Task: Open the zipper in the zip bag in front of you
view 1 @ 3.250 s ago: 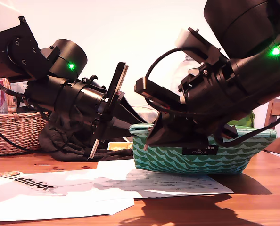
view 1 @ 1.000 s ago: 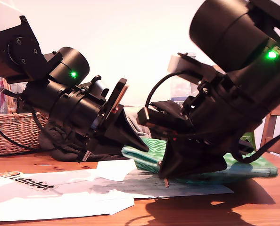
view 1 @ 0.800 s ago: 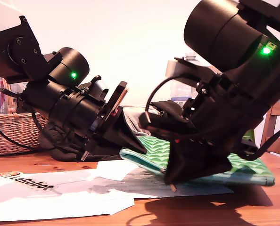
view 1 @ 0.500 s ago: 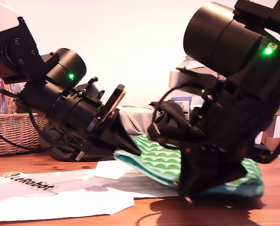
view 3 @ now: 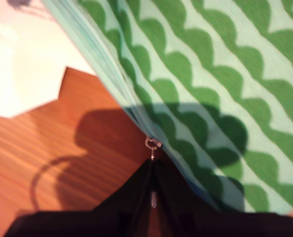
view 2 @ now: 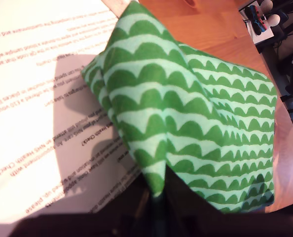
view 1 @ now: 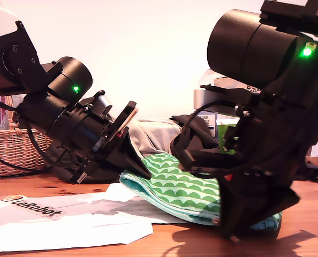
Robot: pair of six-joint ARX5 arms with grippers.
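Observation:
The zip bag (view 1: 180, 187), green with scalloped waves, lies tilted on the wooden table in the exterior view. My first gripper (view 1: 144, 172), on the arm at the exterior view's left, is shut on the bag's raised end; the first wrist view shows the fabric (view 2: 186, 113) pinched into a peak at my first gripper (view 2: 155, 195). The light teal zipper (view 3: 112, 74) runs along the bag's (view 3: 210, 74) lower edge. Its silver pull tab (view 3: 152, 146) goes into my second gripper (view 3: 152, 197), which is shut on it. My second gripper (view 1: 229, 234) sits low by the table at the exterior view's right.
White printed papers (view 1: 68, 225) with a LeRobot sticker (view 1: 38, 210) lie under and beside the bag. A wicker basket (view 1: 9, 152) stands at the exterior view's left. Grey cloth (view 1: 153, 134) and a silver bag (view 1: 204, 101) sit behind.
The bag has gone from standing upright to lying tilted. My second gripper has moved lower and toward the exterior view's right with the pull tab. The first arm shifted slightly down and left.

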